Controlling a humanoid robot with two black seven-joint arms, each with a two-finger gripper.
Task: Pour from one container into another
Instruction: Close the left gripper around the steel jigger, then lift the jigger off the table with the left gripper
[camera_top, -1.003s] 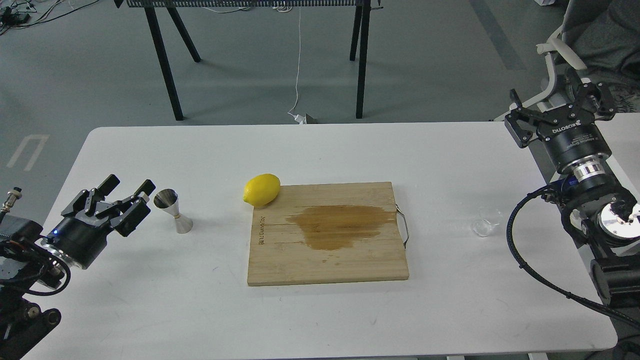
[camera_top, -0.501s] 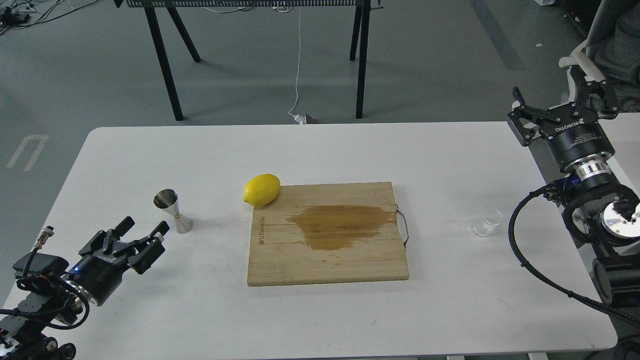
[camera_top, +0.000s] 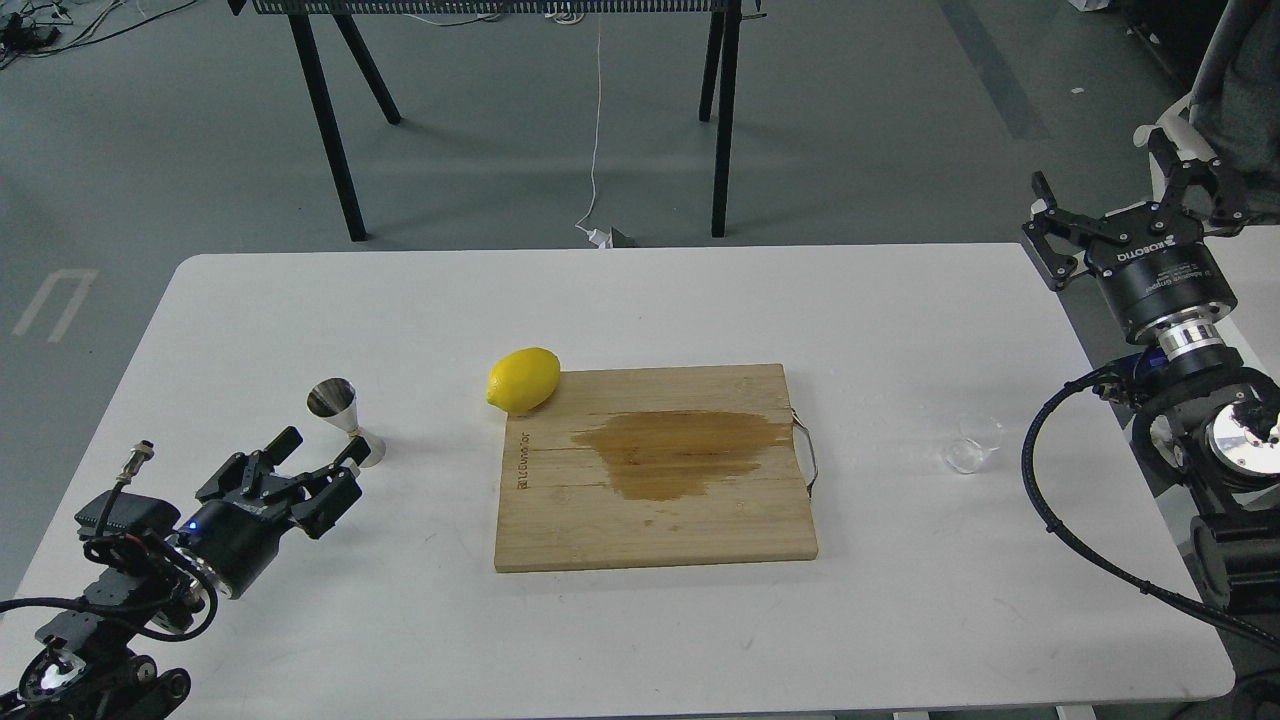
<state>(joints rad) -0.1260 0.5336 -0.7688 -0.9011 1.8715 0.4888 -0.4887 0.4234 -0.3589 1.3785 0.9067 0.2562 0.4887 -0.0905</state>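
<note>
The small clear glass cup (camera_top: 972, 443) stands on the white table (camera_top: 640, 300) to the right of the cutting board. The steel hourglass jigger (camera_top: 345, 421) stands upright at the table's left. My left gripper (camera_top: 318, 459) hovers low just in front of the jigger, its open fingers pointing towards the jigger's base, with nothing held. My right gripper (camera_top: 1120, 195) hangs open beyond the table's right edge, well behind and right of the glass cup, and is empty too.
A wooden cutting board (camera_top: 655, 465) with a dark wet stain lies in the middle of the table. A yellow lemon (camera_top: 523, 380) rests at its far left corner. Black table legs (camera_top: 330, 120) and a white cable stand on the floor behind.
My left gripper dropped down and toward me from beside the jigger, then shifted right, ending just in front of the jigger's base. The right gripper drifted slightly right. Jigger and cup stayed put.
</note>
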